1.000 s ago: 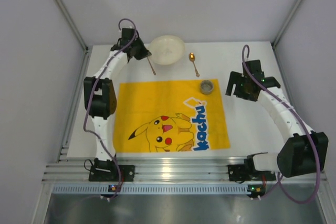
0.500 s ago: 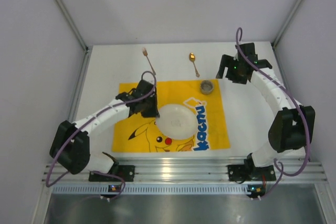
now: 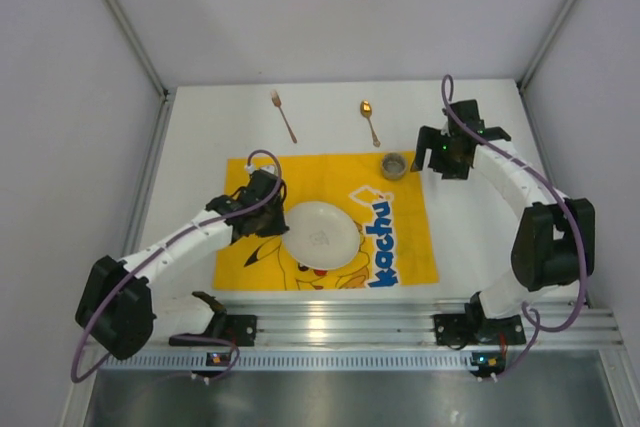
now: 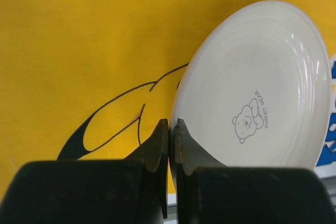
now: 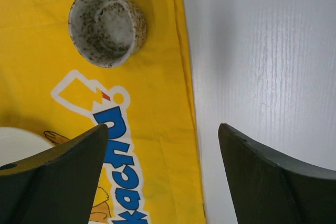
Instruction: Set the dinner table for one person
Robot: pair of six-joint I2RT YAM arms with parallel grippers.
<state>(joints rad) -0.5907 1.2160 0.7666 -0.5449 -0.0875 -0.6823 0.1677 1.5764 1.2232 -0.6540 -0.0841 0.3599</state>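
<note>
Now the left hand [image 4: 169, 127] pinches the plate [image 4: 252, 93] on the placemat [image 4: 79, 35], right hand [image 5: 163, 129] wide beside the cup [image 5: 106, 27].

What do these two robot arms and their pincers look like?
Both the left arm and right arm are chains of white tubular segments joined by bulky black joints, each with a thin purple cable looping alongside. The left gripper and right gripper each have two plain black wedge-shaped fingers. A small green light glows on the right wrist.

Bright, even light (soft shadows).
</note>
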